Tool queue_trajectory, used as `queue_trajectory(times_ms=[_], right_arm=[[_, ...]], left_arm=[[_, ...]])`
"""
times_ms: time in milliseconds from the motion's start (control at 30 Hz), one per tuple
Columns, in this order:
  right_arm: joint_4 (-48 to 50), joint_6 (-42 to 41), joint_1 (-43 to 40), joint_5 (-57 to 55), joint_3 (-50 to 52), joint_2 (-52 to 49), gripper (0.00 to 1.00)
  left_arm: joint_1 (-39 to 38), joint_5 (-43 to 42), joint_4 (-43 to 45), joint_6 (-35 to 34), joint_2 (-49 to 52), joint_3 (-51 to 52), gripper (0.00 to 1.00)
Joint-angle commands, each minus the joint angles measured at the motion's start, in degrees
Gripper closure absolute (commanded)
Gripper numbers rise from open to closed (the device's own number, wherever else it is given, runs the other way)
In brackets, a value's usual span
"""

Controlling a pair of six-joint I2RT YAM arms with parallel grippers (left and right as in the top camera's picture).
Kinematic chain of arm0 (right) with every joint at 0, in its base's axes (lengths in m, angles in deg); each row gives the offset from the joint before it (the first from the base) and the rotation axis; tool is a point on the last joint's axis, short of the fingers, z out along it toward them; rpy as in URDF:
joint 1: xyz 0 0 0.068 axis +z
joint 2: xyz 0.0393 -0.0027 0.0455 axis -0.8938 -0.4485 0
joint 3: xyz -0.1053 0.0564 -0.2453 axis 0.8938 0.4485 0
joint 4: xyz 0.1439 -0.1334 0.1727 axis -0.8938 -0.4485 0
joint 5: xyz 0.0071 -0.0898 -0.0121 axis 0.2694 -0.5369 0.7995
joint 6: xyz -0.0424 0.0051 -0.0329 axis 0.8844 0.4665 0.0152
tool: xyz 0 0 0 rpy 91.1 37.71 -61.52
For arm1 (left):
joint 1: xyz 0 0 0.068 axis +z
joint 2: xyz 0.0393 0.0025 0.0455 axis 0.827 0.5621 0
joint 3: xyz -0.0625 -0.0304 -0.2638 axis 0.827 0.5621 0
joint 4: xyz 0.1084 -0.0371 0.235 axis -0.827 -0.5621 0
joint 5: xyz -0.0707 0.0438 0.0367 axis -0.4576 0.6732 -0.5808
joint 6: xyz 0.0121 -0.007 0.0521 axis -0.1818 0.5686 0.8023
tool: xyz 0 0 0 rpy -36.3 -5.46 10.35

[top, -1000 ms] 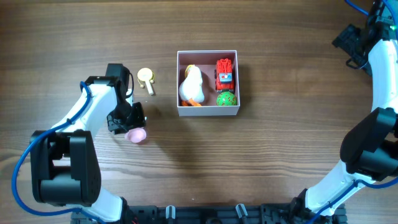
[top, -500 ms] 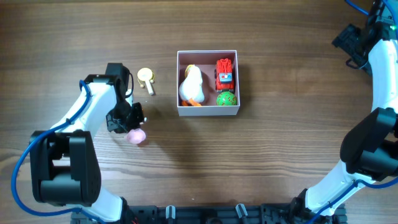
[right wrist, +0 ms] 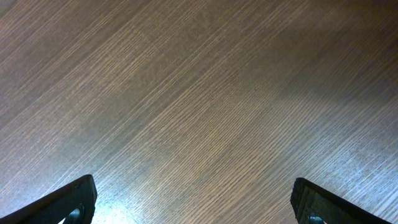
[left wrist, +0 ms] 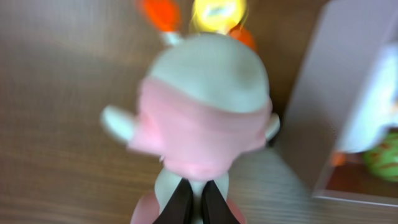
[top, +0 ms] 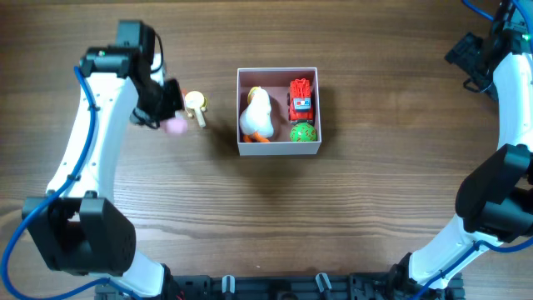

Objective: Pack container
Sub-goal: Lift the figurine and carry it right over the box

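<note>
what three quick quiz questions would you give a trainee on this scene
1. Fill in: the right gripper has its jaws ____, with nothing between them.
2. Which one holds the pink-and-white toy? A. left gripper B. right gripper C. neither
3. True or false: the red truck lies inside the container.

Key: 1 open; 2 A; 3 true.
</note>
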Motion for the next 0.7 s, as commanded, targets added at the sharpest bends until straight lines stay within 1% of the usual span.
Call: queue_trajectory(times_ms=[0, 167, 367, 433, 533, 667], right_arm=[[0.1, -0.8, 0.2, -1.2, 0.2, 0.7, 0.0], [0.1, -0.8, 0.2, -1.2, 0.2, 0.7, 0.0], [0.1, -0.8, 0.2, -1.2, 0.2, 0.7, 0.0], [0.1, -0.8, 0.2, -1.2, 0.2, 0.7, 0.0], [0.1, -0.8, 0.2, -1.2, 0.2, 0.7, 0.0], [0.1, -0.8, 0.2, -1.2, 0.2, 0.7, 0.0]], left_arm=[[-4.0, -4.3, 0.1, 0.9, -0.7, -6.8, 0.96], [-12.3, -4.7, 2.4, 1.0, -1.3, -10.7, 0.96], [-22.1, -4.2, 9.2, -6.1, -1.0, -10.8, 0.96], [-24.0, -2.8, 10.7, -7.6, -1.0, -10.8, 0.96], [-25.6, 2.4, 11.0, -9.5, -0.9, -10.7, 0.96], [-25.7, 2.7, 11.1, -10.5, 0.3, -10.7, 0.96]])
